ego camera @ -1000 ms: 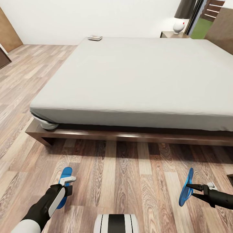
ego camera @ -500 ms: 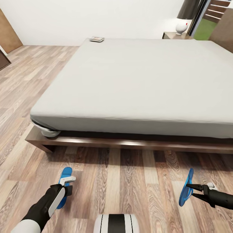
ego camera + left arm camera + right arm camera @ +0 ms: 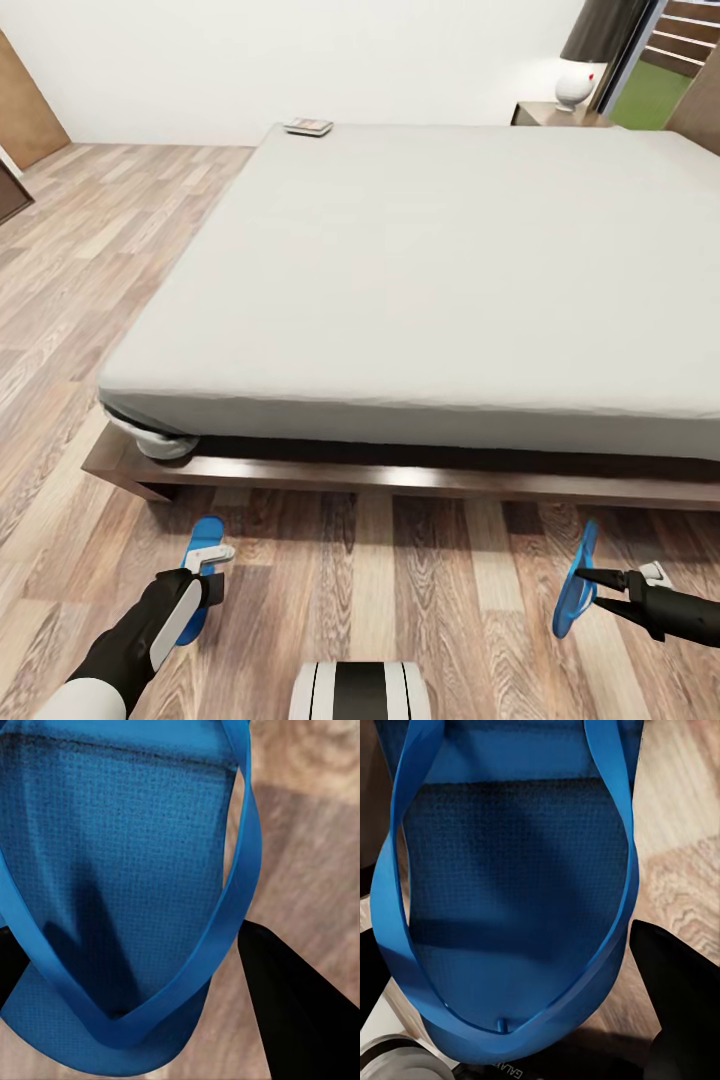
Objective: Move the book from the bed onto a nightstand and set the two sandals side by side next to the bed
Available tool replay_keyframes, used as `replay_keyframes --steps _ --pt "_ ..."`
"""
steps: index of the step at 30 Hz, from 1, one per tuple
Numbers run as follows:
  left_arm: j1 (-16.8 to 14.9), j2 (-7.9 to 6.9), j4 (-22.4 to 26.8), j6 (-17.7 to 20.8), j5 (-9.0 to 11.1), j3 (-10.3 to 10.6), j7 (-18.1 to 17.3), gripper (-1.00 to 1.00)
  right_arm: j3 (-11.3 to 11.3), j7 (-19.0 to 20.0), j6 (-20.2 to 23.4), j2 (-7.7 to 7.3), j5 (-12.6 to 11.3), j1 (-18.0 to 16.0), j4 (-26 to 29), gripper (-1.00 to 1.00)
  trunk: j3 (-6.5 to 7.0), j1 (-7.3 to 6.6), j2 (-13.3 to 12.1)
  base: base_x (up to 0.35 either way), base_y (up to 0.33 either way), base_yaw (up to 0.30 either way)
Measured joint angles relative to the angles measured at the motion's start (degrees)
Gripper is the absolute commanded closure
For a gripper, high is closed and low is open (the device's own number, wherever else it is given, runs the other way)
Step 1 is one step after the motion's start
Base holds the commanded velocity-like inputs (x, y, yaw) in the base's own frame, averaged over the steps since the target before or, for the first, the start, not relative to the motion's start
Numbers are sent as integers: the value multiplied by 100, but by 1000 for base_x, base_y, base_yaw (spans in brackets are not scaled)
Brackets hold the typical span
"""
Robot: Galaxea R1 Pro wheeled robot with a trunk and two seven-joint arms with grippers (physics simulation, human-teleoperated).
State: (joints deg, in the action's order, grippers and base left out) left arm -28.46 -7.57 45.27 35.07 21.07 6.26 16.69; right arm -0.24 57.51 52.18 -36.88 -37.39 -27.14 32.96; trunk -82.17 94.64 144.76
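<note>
So we've got a sandal in each hand right now. Our left gripper (image 3: 210,570) is closed on one blue sandal (image 3: 201,565), which lies roughly flat and points toward the bed (image 3: 420,270). In the left wrist view that sandal (image 3: 127,892) has its strap looping between the dark fingers (image 3: 300,1012). Our right gripper (image 3: 590,585) is pinched on the other blue sandal (image 3: 574,585), and that one is tipped up on its edge. Up close in the right wrist view we see its sole and strap (image 3: 510,892) with wood floor (image 3: 690,855) behind it.

Both sandals are over the plank floor (image 3: 400,600), just off the near long edge of the bed frame, well apart from each other.

The book (image 3: 308,127) sits on the mattress at the far left corner. A nightstand (image 3: 560,115) with a white lamp (image 3: 580,75) stands past the far right corner of the bed.
</note>
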Motion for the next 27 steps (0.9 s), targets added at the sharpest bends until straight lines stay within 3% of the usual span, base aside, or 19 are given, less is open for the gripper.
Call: replay_keyframes --steps 6,20,24,27 --pt "0 0 0 9 2 -3 16 100 0 0 0 -2 -3 0 0 100 0 1 0 7 2 0" --pt "0 9 -1 10 18 6 10 100 1 32 -5 -4 -7 0 33 100 -310 37 18 0 0 0" --pt "0 9 -1 10 20 3 9 100 -1 852 -2 -11 8 -1 58 100 -398 47 24 0 0 0" --pt "0 9 -1 10 20 3 9 100 1 1073 -15 -11 44 0 48 100 -465 55 28 0 0 0"
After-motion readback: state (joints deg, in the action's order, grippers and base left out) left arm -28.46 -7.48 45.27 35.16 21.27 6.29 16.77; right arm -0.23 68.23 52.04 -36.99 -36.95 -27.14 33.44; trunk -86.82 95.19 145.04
